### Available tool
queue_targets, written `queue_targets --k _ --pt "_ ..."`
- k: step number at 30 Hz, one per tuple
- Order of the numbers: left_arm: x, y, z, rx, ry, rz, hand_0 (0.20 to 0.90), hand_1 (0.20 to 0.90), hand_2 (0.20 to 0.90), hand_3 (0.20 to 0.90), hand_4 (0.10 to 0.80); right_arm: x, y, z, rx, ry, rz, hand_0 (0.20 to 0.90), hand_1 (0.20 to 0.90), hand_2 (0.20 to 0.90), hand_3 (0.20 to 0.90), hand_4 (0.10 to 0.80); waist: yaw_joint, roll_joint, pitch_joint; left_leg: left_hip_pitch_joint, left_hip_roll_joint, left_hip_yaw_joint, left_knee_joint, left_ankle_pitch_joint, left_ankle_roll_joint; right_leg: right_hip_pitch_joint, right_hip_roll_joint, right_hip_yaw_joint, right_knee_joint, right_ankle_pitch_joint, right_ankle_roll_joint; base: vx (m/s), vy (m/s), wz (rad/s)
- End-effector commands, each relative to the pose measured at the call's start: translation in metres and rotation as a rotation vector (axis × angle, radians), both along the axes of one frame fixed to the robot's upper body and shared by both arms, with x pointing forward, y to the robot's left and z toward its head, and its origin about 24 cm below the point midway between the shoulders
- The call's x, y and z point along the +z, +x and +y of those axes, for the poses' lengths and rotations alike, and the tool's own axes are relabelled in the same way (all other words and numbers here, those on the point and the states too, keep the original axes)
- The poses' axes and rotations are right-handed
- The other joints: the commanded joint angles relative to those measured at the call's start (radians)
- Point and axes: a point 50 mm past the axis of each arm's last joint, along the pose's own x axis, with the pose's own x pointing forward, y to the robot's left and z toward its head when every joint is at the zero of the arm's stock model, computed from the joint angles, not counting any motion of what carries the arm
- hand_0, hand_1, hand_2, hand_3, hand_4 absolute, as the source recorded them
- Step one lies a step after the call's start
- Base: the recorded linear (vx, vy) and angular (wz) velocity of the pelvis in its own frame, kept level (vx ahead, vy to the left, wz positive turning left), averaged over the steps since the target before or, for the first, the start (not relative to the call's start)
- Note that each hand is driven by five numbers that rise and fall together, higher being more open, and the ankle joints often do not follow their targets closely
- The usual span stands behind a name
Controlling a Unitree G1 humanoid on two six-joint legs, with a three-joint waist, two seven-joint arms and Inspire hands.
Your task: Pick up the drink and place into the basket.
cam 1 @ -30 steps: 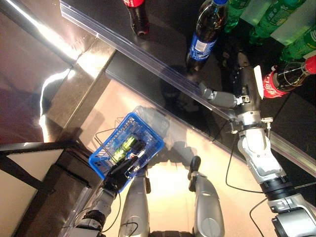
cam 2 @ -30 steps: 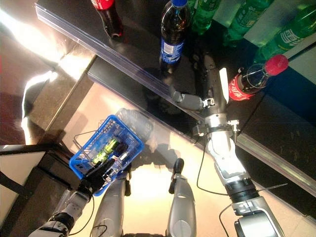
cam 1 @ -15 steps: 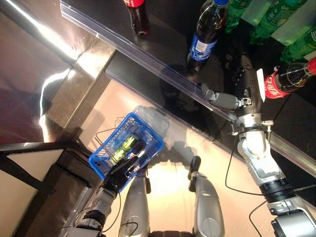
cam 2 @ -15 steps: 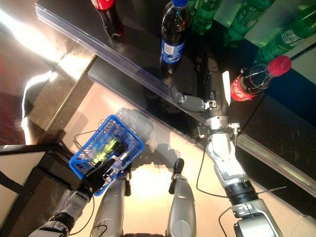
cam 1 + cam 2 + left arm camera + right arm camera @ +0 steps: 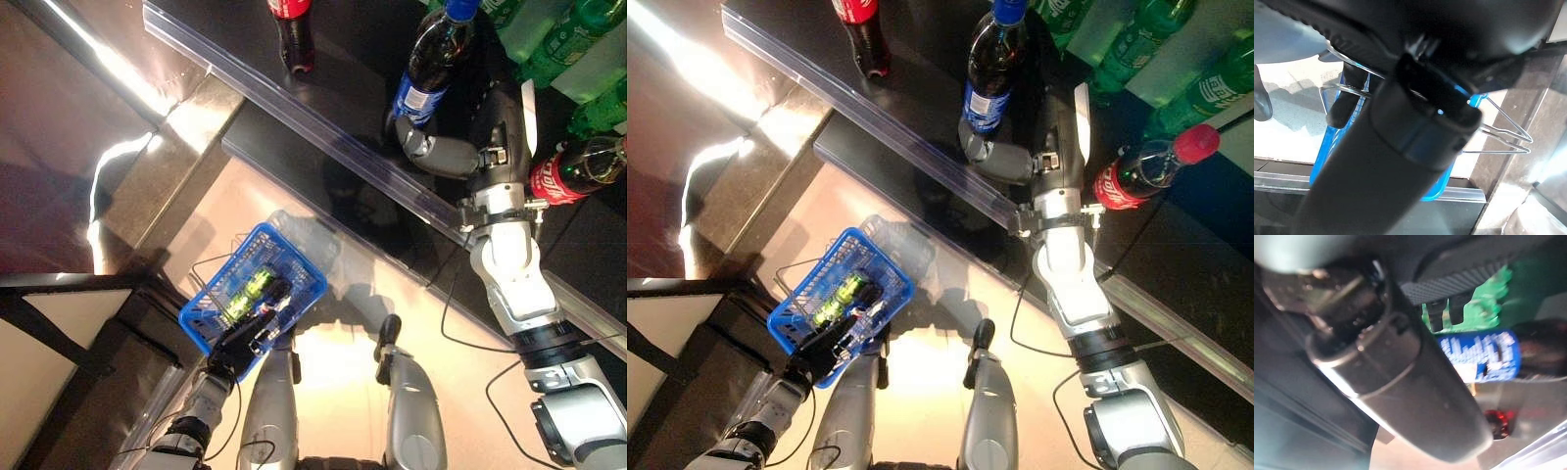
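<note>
Clearly the reach is in hand: the right hand (image 5: 1043, 147), thumb spread beside the blue-labelled bottle (image 5: 991, 69) on the dark shelf (image 5: 343, 59), holds nothing. Next, fingers must wrap the bottle. The left hand (image 5: 247, 338) grips the basket (image 5: 294, 269) handle.

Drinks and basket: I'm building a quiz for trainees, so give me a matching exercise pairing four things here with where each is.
Things:
1. blue-label bottle
2. red-cap bottle
3. blue basket
4. green bottle

Places:
A. lying inside the basket
B. held by its wire handle in the left hand
C. on the dark shelf, beside the right hand's thumb
D. on the shelf, on the right hand's far side from the thumb

Pairs: 1-C, 2-D, 3-B, 4-A
</note>
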Motion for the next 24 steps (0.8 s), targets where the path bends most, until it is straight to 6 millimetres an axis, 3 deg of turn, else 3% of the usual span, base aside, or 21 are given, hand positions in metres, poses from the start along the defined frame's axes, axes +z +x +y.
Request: queue_targets --k 1,24 --pt "0.011 -0.006 0.016 -0.049 0.068 -0.111 0.3 0.3 0.3 0.2 0.1 0.063 -0.014 0.004 0.06 0.011 -0.248 0.9 0.9 0.9 0.9 0.8 0.006 0.026 -0.039 -0.002 0.003 -0.021 0.046 -0.016 0.015 0.057 -0.06 -0.017 -0.024 0.004 0.027 0.0 0.0 0.0" --pt "0.013 -0.002 0.013 -0.106 0.086 -0.107 0.3 0.3 0.3 0.2 0.1 0.081 0.012 0.011 0.054 0.03 -0.127 0.9 0.9 0.9 0.9 0.8 0.045 0.037 -0.025 0.002 -0.007 -0.036 0.046 -0.011 0.019 0.085 -0.067 -0.037 -0.041 0.012 0.027 0.004 -0.002 0.02"
